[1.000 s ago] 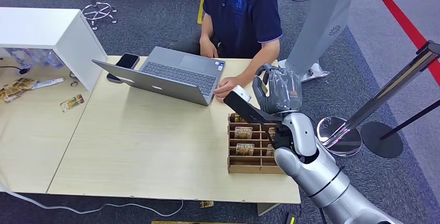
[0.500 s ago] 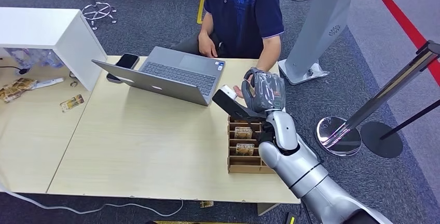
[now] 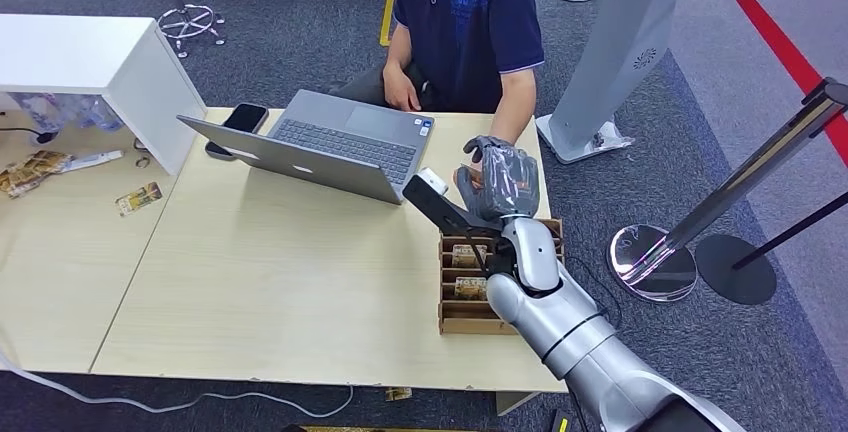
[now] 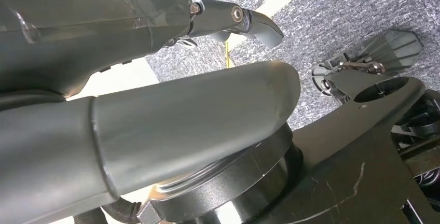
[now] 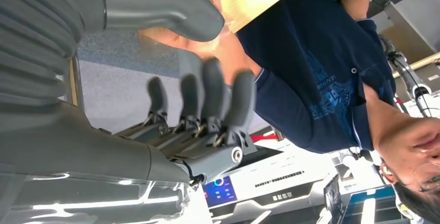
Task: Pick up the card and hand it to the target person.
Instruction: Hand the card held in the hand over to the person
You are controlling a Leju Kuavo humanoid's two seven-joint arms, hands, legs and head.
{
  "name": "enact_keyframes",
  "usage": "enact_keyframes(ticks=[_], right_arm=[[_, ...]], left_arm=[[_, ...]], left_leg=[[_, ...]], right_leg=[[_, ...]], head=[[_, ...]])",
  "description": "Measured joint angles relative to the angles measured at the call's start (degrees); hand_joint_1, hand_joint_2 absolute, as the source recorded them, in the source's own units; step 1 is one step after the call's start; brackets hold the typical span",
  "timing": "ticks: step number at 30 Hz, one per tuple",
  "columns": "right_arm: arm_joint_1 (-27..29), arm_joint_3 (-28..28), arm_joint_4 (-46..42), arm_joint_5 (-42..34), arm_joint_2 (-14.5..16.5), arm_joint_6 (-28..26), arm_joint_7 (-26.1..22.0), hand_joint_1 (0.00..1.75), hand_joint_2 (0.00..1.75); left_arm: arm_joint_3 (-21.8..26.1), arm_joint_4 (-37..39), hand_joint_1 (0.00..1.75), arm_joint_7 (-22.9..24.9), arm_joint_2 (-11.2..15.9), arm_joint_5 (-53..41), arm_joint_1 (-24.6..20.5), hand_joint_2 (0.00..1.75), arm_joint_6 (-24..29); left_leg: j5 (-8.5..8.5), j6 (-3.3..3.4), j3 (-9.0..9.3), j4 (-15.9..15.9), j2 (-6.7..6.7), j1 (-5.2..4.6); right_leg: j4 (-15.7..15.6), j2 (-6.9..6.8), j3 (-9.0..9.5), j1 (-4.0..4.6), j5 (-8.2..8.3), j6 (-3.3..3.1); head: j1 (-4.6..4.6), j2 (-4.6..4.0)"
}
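Right hand (image 3: 503,180) raised empty with fingers (image 5: 207,99) apart beside one person's hand (image 3: 468,177), one laptop (image 3: 325,147) nearby

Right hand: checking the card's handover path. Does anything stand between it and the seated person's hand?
Nothing visible does. The right hand is right by the person's hand above the light wooden table; the open grey laptop sits off to the side. The card itself I cannot make out.

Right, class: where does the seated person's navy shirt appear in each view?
Head view: navy shirt at top centre, behind the table.
Right wrist view: navy shirt in the right half, beyond the fingers.
Left wrist view: grey carpet instead.
Shared landmark: right hand.
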Motion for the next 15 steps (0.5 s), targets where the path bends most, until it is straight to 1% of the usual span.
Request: enact_keyframes(ticks=[2, 10, 15], right_arm=[[-0.05, 0.01, 0.47, 0.29, 0.1, -0.09, 0.09, 0.0, 1.75], [-0.15, 0.08, 1.77, 1.84, 0.37, 0.61, 1.28, 0.0, 1.75], [-0.08, 0.04, 1.99, 0.34, 0.37, -0.17, 0.61, 0.0, 1.75]], left_arm=[[-0.15, 0.0, 0.0, 0.01, -0.05, 0.0, -0.01, 0.0, 0.0], [-0.61, 0.0, 0.0, 0.01, -0.08, 0.0, -0.01, 0.0, 0.01], [-0.63, 0.0, 0.0, -0.02, -0.08, 0.12, 0.0, 0.0, 0.08]], left_leg=[[0.0, 0.0, 0.0, 0.0, 0.0, 0.0], [0.0, 0.0, 0.0, 0.0, 0.0, 0.0], [0.0, 0.0, 0.01, 0.0, 0.0, 0.0]], right_leg=[[0.0, 0.0, 0.0, 0.0, 0.0, 0.0], [0.0, 0.0, 0.0, 0.0, 0.0, 0.0], [0.0, 0.01, 0.0, 0.0, 0.0, 0.0]], head=[[0.01, -0.01], [0.01, -0.01], [0.01, -0.01]])
